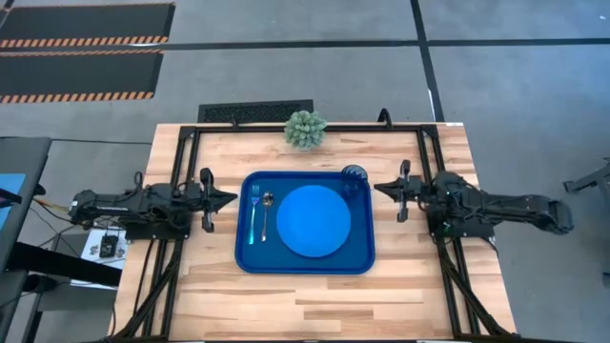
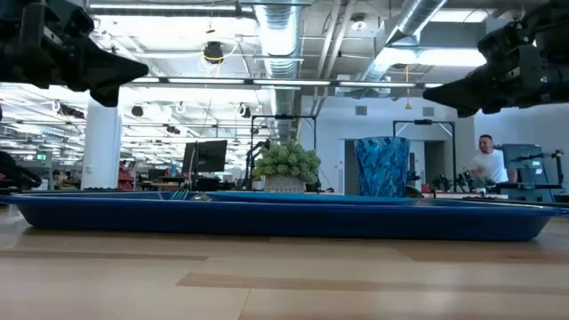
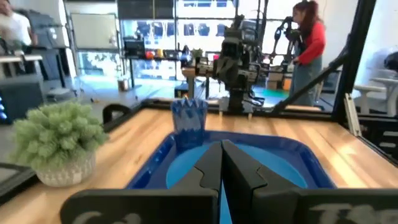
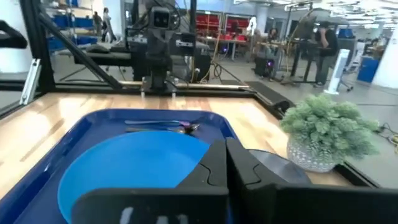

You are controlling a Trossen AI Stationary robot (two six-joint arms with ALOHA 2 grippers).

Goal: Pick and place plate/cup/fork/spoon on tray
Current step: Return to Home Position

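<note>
1. The tray [image 1: 305, 259] lies mid-table between my two arms, with everything set on it.
2. The plate [image 1: 314, 220] lies flat in the tray's middle.
3. The cup [image 1: 355, 175] stands upright in the tray's far corner on my right side, near the potted plant [image 1: 305, 129].
4. The fork [image 1: 254, 211] and spoon [image 1: 266, 211] lie side by side left of the plate.
5. My left gripper [image 1: 229, 198] and right gripper [image 1: 379, 188] hang just outside the tray's short ends, both pinched together, holding nothing.

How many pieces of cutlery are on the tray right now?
2. The fork and the spoon lie side by side on the tray, between its left rim and the plate, fork nearer the rim. Nothing seems hidden.
</note>
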